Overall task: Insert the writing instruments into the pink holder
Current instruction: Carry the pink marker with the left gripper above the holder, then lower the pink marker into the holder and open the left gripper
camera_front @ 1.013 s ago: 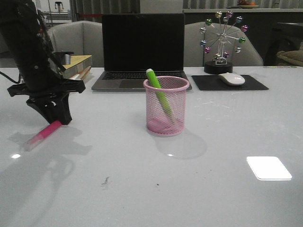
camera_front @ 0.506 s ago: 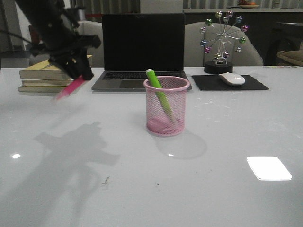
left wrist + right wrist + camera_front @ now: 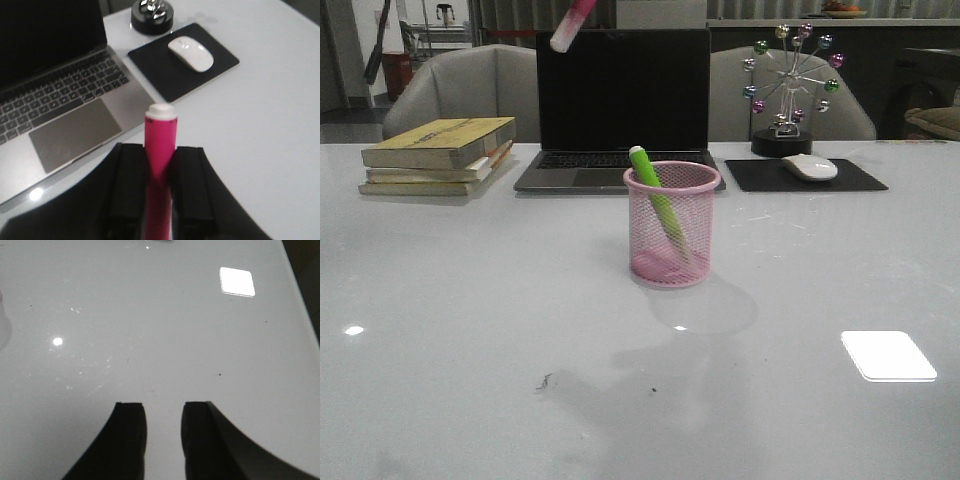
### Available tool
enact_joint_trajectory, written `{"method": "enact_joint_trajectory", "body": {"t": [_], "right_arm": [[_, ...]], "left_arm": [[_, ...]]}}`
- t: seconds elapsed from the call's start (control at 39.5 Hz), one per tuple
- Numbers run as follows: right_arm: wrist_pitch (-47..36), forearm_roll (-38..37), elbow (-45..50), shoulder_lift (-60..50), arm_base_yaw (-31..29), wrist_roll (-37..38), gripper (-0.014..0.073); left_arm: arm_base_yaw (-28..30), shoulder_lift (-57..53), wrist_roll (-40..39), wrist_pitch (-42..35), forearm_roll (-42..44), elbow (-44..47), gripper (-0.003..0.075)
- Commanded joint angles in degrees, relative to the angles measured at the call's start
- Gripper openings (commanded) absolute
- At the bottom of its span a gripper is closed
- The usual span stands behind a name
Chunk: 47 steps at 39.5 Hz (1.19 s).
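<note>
Left gripper (image 3: 159, 170) clamps pink highlighter (image 3: 160, 145) — aloft (tilted).

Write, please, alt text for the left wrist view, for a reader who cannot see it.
The left gripper is shut on a pink highlighter, its pale end pointing away from the camera. Below lie a white table, an open laptop, and a white mouse on a black pad.

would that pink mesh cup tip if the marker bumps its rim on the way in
Possibly. The pink mesh cup looks like thin wire, so probably light, and it narrows toward its base. The green highlighter leaning inside adds little weight. A sideways knock could slide it on the glossy table.
</note>
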Motion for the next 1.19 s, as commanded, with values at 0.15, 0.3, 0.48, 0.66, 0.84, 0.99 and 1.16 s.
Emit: {"method": "enact_joint_trajectory", "body": {"t": [0.15,0.3,0.48,0.66,0.84,0.99,1.16], "right_arm": [[-2.1,-1.2,-1.5,-0.1,-0.3,-0.4,0.0325],[-2.1,-1.6,-1.5,-0.1,-0.3,-0.4,0.0325],[-1.8,-2.7,-1.5,-0.1,-0.3,-0.4,0.0325],[-0.7,-3.9,-1.5,-0.1,-0.3,-0.4,0.0325],[-0.3,-4.3,-1.5,-0.1,-0.3,-0.4,0.0325],[-0.5,-4.3,-1.5,-0.1,-0.3,-0.4,0.0325],[-0.7,-4.3,-1.5,-0.1,-0.3,-0.4,0.0325]], "left_arm": [[-6.6,-3.8,0.2,-19.4,-2.0,1.9,0.0092],[-9.5,-3.8,0.2,-29.8,-2.0,8.6,0.0092],[-11.9,-3.8,0.2,-43.5,-6.4,19.0,0.0092],[-13.8,-3.8,0.2,-53.6,-8.4,27.0,0.0092],[-14.5,-3.5,0.2,-56.8,-8.4,31.0,0.0092],[-14.5,-2.7,0.2,-54.7,-8.4,31.0,0.0092],[-14.5,-1.3,0.2,-52.3,-8.4,31.0,0.0143]]}}
